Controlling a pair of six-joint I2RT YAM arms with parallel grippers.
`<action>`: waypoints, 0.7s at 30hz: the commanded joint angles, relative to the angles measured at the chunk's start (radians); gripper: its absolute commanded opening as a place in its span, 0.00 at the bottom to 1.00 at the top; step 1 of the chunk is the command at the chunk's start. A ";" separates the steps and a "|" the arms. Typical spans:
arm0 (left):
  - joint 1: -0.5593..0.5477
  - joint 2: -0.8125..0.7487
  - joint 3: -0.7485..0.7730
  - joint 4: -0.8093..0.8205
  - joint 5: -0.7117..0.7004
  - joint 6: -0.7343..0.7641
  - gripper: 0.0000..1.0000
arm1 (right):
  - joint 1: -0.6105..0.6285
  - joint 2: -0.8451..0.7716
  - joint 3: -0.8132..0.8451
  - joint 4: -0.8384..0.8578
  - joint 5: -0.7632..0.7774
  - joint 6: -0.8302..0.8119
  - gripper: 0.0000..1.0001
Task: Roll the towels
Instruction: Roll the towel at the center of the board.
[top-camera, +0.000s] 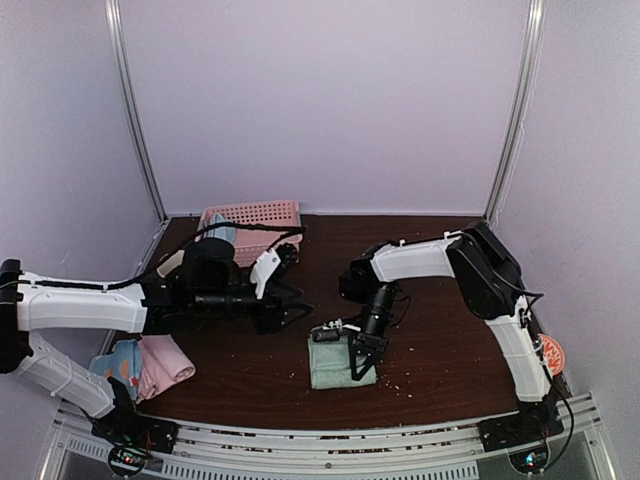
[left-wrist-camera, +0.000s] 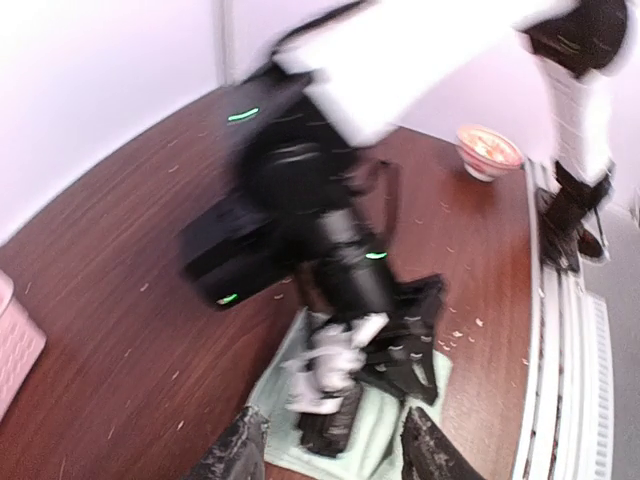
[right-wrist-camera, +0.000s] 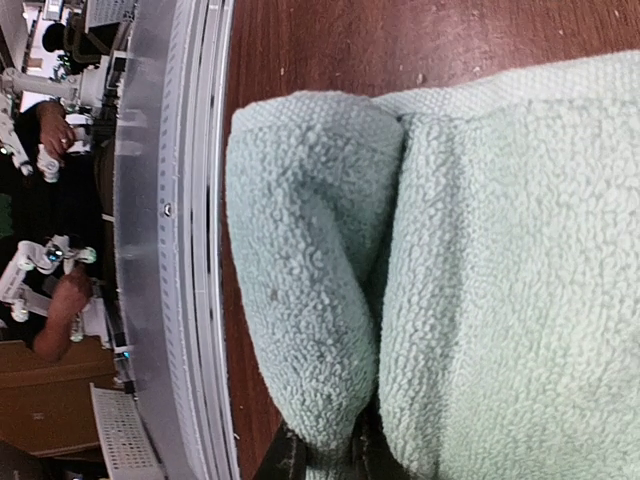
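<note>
My right pincer (top-camera: 360, 368) is clamped on the turned-over edge of the sage green towel (top-camera: 328, 368), which lies flat beneath it. My left pincer (top-camera: 296, 306) hangs with its fingers apart, the towel just ahead of them. To roll well, I should hold the fold tight, turn it evenly across the width, and avoid dragging the cloth.

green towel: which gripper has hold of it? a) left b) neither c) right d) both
c: the right gripper is pinched shut on a raised fold of the green towel, seen close in its wrist view, while the left gripper stands open beside it.
</note>
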 joint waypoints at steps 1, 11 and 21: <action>-0.111 0.080 0.077 -0.110 -0.035 0.215 0.47 | -0.005 0.106 0.030 -0.028 0.048 -0.032 0.09; -0.311 0.395 0.230 -0.292 -0.231 0.401 0.49 | -0.007 0.112 0.014 -0.015 0.061 -0.019 0.09; -0.331 0.520 0.268 -0.254 -0.367 0.438 0.46 | -0.008 0.110 0.005 -0.029 0.056 -0.033 0.10</action>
